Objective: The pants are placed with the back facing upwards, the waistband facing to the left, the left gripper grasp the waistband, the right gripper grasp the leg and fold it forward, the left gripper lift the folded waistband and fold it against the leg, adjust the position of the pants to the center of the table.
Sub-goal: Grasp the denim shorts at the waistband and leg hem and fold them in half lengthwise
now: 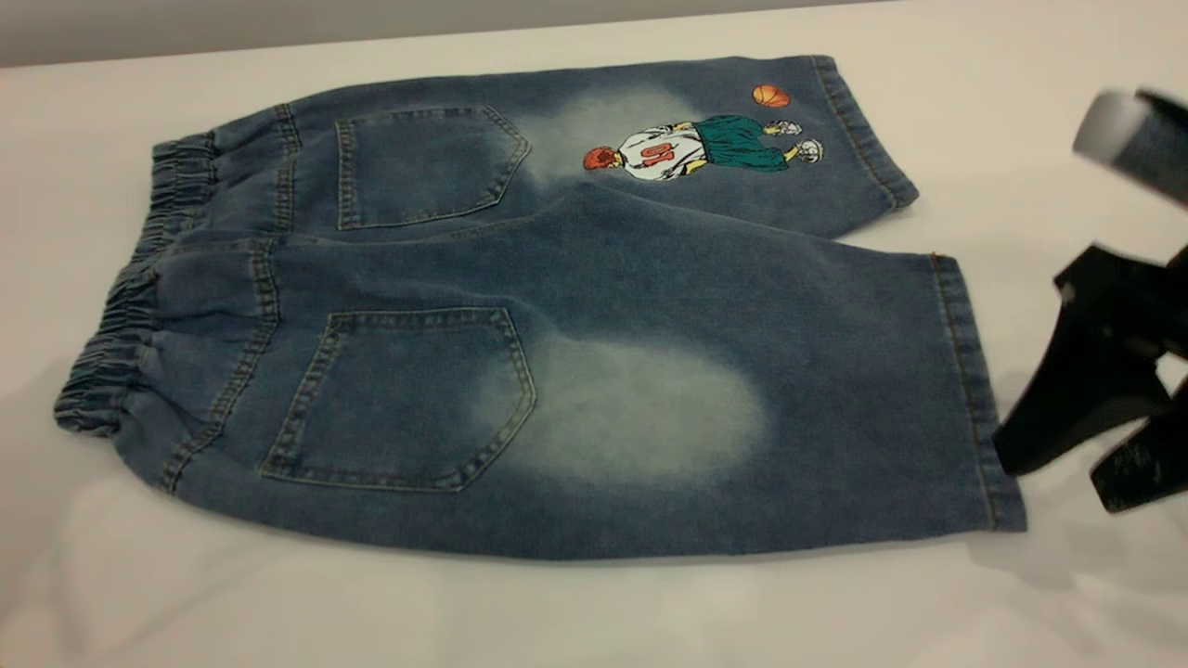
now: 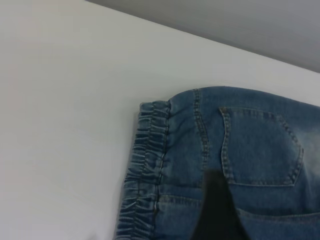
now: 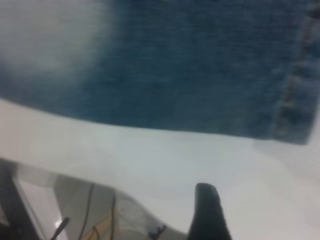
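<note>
Pants lie flat on the white bench, back side up: both patch pockets show, elastic waistband at the left, hems at the right. Layout matches the task's starting pose, so no fold has been made yet, by my reading.

The leg with the pale oval faded patch is the near one; the leg with the basketball-player print is the far one. The near leg lies spread to its full width with its hem reachable from the right.

Right tool sits low at the right edge of the scene, just beside the near leg's hem; two dark fingers visible, spread apart, nothing between them. Placement fits an approach to grip the leg near the hem.

Left tool is out of the exterior view. Its wrist view shows one dark finger over the waistband end of the denim, close to a pocket. Cannot tell whether it is spread or pressed together, but it is well clear of the cloth.

Judgement: both grasps still pending; the waistband's gathered elastic should offer a thick edge to pinch.
</note>
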{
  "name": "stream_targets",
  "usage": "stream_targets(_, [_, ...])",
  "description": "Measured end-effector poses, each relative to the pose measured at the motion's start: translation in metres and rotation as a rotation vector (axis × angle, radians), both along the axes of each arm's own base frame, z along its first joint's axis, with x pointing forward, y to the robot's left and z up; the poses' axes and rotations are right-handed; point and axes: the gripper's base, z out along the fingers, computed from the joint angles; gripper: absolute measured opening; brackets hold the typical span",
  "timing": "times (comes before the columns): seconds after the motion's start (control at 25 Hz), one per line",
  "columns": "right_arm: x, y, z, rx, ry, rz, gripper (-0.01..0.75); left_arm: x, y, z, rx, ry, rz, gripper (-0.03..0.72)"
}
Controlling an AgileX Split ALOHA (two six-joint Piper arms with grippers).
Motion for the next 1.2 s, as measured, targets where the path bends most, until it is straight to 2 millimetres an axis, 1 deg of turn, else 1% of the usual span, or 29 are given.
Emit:
stream_targets(0.12, [0.000, -0.001, -0.009, -0.017, 0.012, 0.007, 0.425, 0.000, 0.000, 0.000, 0.001, -0.001, 0.000, 0.435])
stream_targets(0.24, [0.002, -0.002, -0.013, -0.029, -0.008, 0.000, 0.425, 0.000, 0.000, 0.000, 0.001, 0.000, -0.001, 0.435])
stream_targets(0.76, [0.009, 0.001, -0.013, 0.014, -0.100, 0.012, 0.425, 0.000, 0.000, 0.000, 0.002, 0.002, -0.002, 0.435])
stream_targets(0.88, [0.008, 0.006, -0.013, 0.014, -0.100, 0.031, 0.425, 0.000, 0.000, 0.000, 0.002, 0.002, -0.002, 0.435])
stream_targets(1.04, [0.007, 0.014, -0.015, -0.026, -0.119, 0.075, 0.425, 0.000, 0.000, 0.000, 0.002, 0.002, -0.002, 0.435])
stream_targets(1.2, [0.008, 0.013, -0.016, -0.069, -0.139, 0.078, 0.425, 0.000, 0.000, 0.000, 0.002, 0.002, -0.002, 0.435])
